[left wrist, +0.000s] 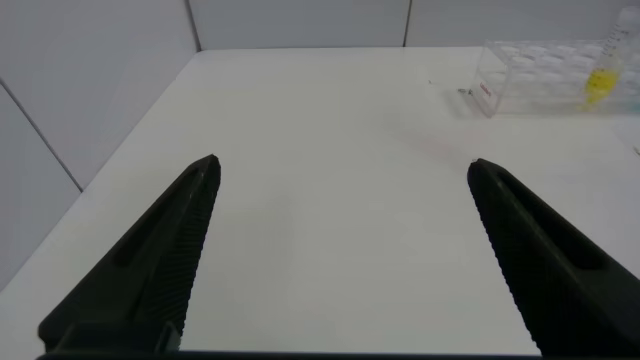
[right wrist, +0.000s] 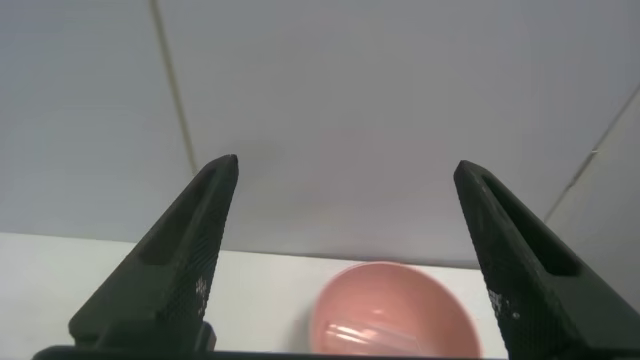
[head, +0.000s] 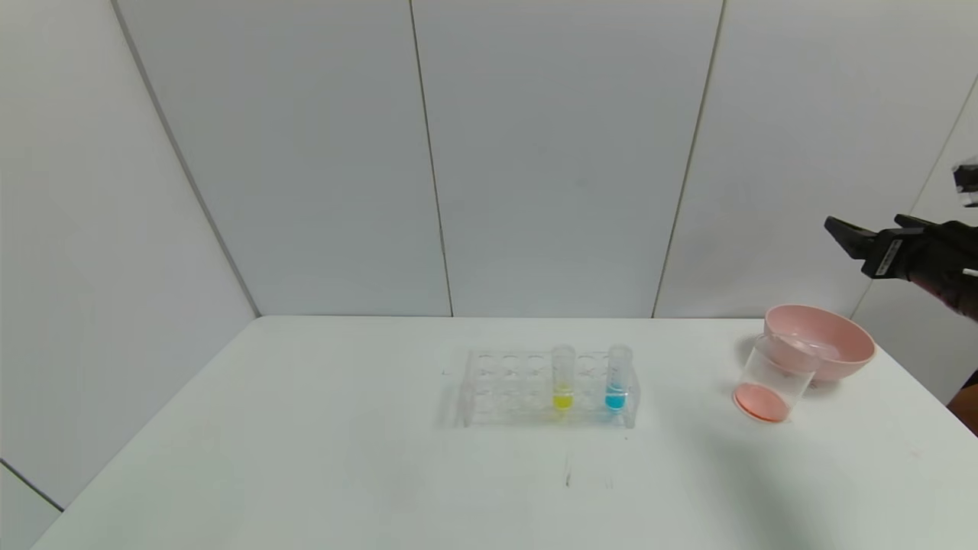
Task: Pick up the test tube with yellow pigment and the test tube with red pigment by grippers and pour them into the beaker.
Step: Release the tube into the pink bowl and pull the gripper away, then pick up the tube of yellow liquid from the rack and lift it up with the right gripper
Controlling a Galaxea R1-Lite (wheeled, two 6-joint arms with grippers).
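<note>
The test tube with yellow pigment stands upright in a clear rack at the table's middle; it also shows in the left wrist view. The beaker stands at the right and holds orange-red liquid at its bottom. No tube with red liquid shows; a clear tube-like thing lies in the pink bowl. My right gripper is open and empty, high above the bowl; it also shows in its own wrist view. My left gripper is open and empty over the table's left part, far from the rack.
A tube with blue liquid stands in the rack to the right of the yellow one. The pink bowl sits just behind the beaker near the table's right edge. White wall panels close in the back and sides.
</note>
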